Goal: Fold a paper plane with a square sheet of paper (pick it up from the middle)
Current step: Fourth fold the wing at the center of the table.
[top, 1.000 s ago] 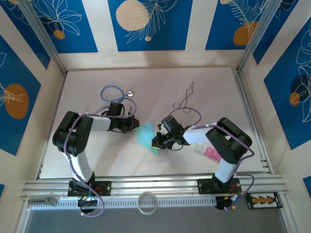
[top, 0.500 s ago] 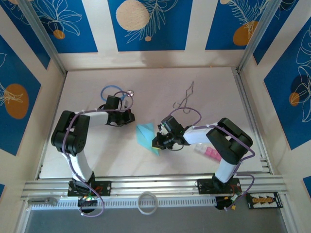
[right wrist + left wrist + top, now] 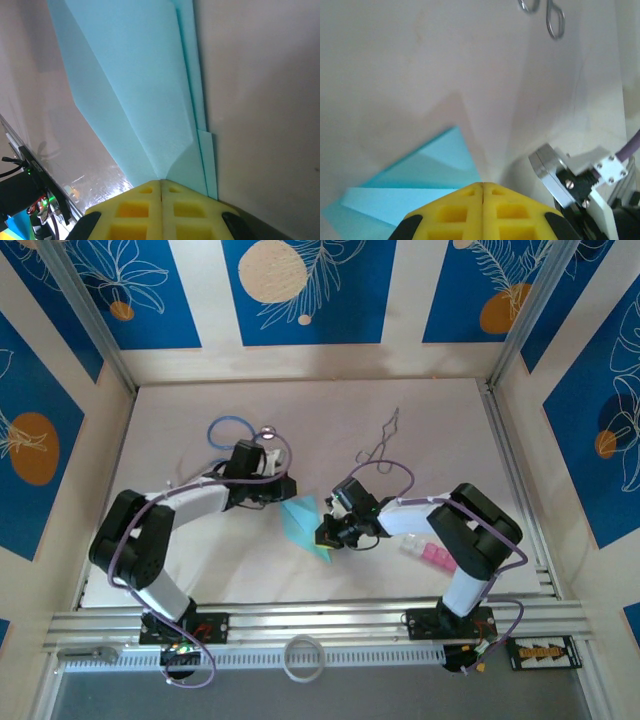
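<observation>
At the near edge a white ring (image 3: 303,658) lies on the slotted rail between the two arm bases; just past the rail, pink and clear blocks (image 3: 432,555) sit on the counter (image 3: 180,570) beside the right arm; the turquoise paper (image 3: 303,524) lies folded at mid-counter, its sharp point aimed toward the near rail; the right fingers (image 3: 323,535) are shut and meet the paper's right edge near that point; from the right wrist the yellow tips (image 3: 161,186) rest on stepped layers whose long straight creases run away from them; the left fingers (image 3: 284,494) are shut too, raised above the paper's far left corner, with a pale flap edge beside them in the left wrist view (image 3: 482,189); bare counter spreads left of the paper and beyond it; farther back lie a blue-tubed stethoscope (image 3: 232,426) and metal forceps, well apart, with open surface up to the back wall.
</observation>
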You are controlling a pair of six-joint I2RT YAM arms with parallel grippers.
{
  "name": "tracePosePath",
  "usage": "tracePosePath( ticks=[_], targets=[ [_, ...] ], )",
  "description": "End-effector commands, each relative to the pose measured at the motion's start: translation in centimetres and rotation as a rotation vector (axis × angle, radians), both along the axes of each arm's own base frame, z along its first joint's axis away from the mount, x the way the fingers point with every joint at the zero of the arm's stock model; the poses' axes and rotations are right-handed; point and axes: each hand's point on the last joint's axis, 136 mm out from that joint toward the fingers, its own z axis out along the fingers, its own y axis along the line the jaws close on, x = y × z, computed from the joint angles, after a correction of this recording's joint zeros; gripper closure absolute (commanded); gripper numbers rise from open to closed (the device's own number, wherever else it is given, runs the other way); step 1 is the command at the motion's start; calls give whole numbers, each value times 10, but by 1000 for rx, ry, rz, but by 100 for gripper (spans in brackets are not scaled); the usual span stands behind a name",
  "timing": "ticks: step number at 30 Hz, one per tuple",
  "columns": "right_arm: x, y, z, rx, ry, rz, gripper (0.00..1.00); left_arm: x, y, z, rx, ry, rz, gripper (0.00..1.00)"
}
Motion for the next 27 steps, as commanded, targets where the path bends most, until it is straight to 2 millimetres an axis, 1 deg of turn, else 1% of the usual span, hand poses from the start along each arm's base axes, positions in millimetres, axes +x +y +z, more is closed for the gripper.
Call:
tracePosePath(
  ticks=[1, 5, 7, 8, 11, 13, 16, 20, 23, 27],
  targets=[
    [-6, -12, 0, -45, 13, 2, 94, -8, 6, -27, 41, 50, -4, 97],
    [-6, -11, 19, 1, -36, -14, 87, -9, 8, -45, 77, 80, -15, 98],
    [-9, -13, 24, 12, -41, -29, 85, -10, 12, -53, 109, 82, -14, 98],
    [-11, -16, 24, 3, -40, -39, 83, -9, 14, -55, 118, 82, -8, 98],
    [-20, -34, 22, -52, -29, -99, 77, -9, 17, -59, 119, 86, -3, 98],
    [-26, -46, 21, -72, 11, -162, 70, -9, 18, -62, 123, 89, -1, 98],
    [-37, -52, 23, -66, 48, -186, 69, -9, 21, -67, 135, 98, 2, 98],
    [-48, -60, 17, -92, 101, -221, 66, -9, 27, -74, 160, 120, 20, 99],
    [-52, -53, 16, -69, 120, -192, 66, -8, 30, -78, 161, 135, 36, 99],
    [-52, -41, 14, -49, 131, -175, 67, -8, 32, -80, 160, 147, 41, 99]
  ],
)
